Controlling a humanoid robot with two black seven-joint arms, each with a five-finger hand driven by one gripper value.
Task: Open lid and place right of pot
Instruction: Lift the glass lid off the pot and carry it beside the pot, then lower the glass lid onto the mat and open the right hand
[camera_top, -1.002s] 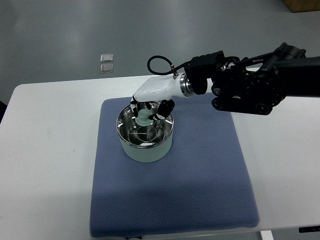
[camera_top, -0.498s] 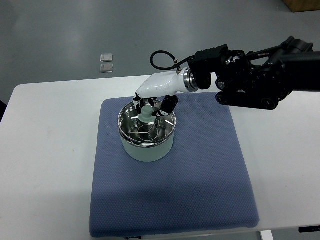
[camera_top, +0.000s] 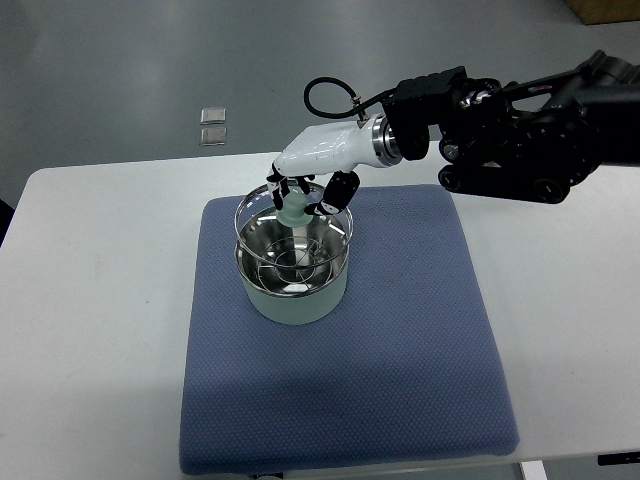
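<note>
A pale green pot (camera_top: 293, 296) with a shiny steel inside stands on the blue mat (camera_top: 400, 350), left of its middle. My right hand (camera_top: 306, 195) comes in from the right and is shut on the pale knob (camera_top: 293, 212) of the glass lid (camera_top: 250, 212). The lid with its steel rim hangs a little above the pot's rim, roughly level. The left arm does not show.
The blue mat lies on a white table (camera_top: 90, 300). The mat's right part (camera_top: 430, 290), right of the pot, is bare. Two small clear squares (camera_top: 212, 125) lie on the grey floor beyond the table. My dark right arm (camera_top: 520, 140) spans the upper right.
My right hand has risen with the knob in its fingers. The lid has come up off the pot's rim and now hangs above it. The pot has not moved.
</note>
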